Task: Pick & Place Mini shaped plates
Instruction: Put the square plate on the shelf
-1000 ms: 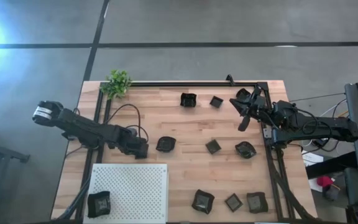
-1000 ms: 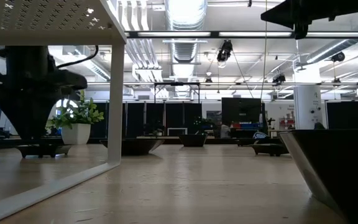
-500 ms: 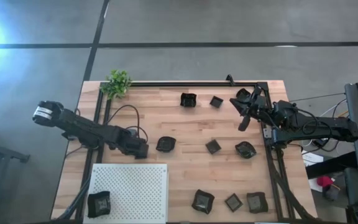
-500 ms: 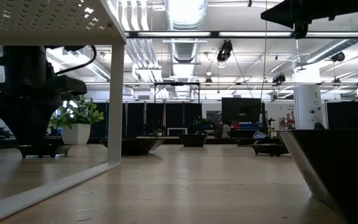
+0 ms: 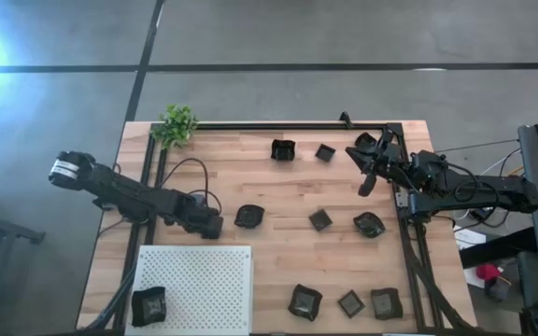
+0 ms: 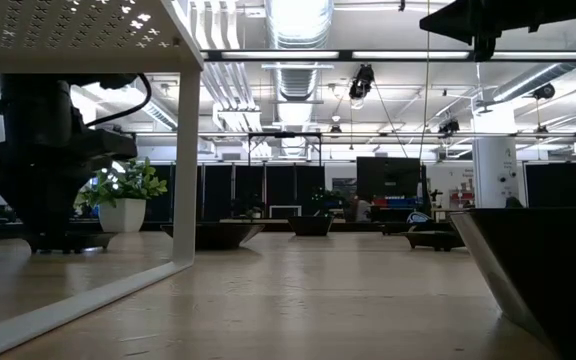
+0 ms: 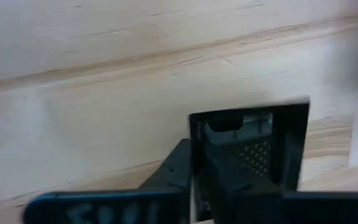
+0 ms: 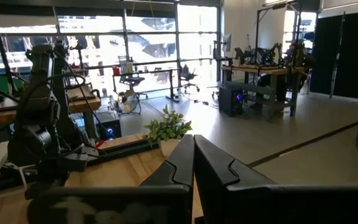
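Note:
Several small dark mini plates lie flat on the wooden table, among them one (image 5: 249,217) right of my left gripper, a far pair (image 5: 283,149) (image 5: 325,152), and a near row (image 5: 304,301). One more (image 5: 148,305) sits on the white perforated board (image 5: 194,280). My left gripper (image 5: 211,224) (image 7: 192,146) is low, just beyond the board's far edge, shut on a square black plate (image 7: 291,155) that the high view hides under the gripper. My right gripper (image 5: 366,182) (image 8: 194,140) is shut and empty, raised by the table's right side near a plate (image 5: 365,142). My left gripper comes from above, pointing down, at the square plate's raised rim (image 7: 194,124). One finger (image 7: 173,174) stands outside the rim and the other shows dark inside the dish. In the low view the plate (image 6: 63,243) sits flat on the table under the gripper.
A small green plant (image 5: 176,124) stands at the far left corner. A black frame rail (image 5: 409,243) runs along the right side and another along the far edge. Cables (image 5: 190,173) loop by the left arm. Bare wood lies in the table's middle.
In the low view my left gripper has come down toward the plate beneath it, which has stayed in place on the table. The right arm has kept still.

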You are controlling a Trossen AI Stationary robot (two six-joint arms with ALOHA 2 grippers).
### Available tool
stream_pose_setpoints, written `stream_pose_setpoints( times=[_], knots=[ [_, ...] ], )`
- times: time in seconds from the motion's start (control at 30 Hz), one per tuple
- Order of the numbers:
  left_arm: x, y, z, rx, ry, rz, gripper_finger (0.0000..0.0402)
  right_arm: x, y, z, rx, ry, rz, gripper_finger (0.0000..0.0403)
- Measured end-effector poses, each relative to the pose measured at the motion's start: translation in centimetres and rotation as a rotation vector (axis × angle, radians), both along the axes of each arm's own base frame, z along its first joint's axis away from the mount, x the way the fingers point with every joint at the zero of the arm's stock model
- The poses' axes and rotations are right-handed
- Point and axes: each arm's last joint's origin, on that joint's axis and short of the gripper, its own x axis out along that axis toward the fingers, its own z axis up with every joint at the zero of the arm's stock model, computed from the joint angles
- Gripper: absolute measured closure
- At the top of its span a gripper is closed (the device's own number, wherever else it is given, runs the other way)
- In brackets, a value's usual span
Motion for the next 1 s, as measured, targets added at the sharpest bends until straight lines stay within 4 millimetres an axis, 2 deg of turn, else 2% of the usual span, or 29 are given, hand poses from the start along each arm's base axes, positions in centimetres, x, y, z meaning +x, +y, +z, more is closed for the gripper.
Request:
stream_pose_setpoints(
  times=[0.07, 0.47, 0.7, 1.0],
  knots=[
    [0.0, 0.0, 0.0, 0.004, 0.001, 0.002, 0.0394, 0.0, 0.0, 0.0, -0.001, 0.001, 0.000, 0.0394],
    [1.3, -0.2, 1.7, -0.005, -0.062, 0.032, 0.0401, 0.0, 0.0, 0.0, 0.000, 0.002, 0.000, 0.0394],
    [2.5, -0.3, 4.1, 0.042, -0.126, 0.077, 0.0401, 0.0, 0.0, 0.0, -0.001, 0.002, 0.000, 0.0394],
    [2.9, -0.2, 7.8, 0.114, -0.097, 0.072, 0.0401, 0.0, 0.0, 0.0, 0.000, 0.001, 0.000, 0.0394]
  ],
)
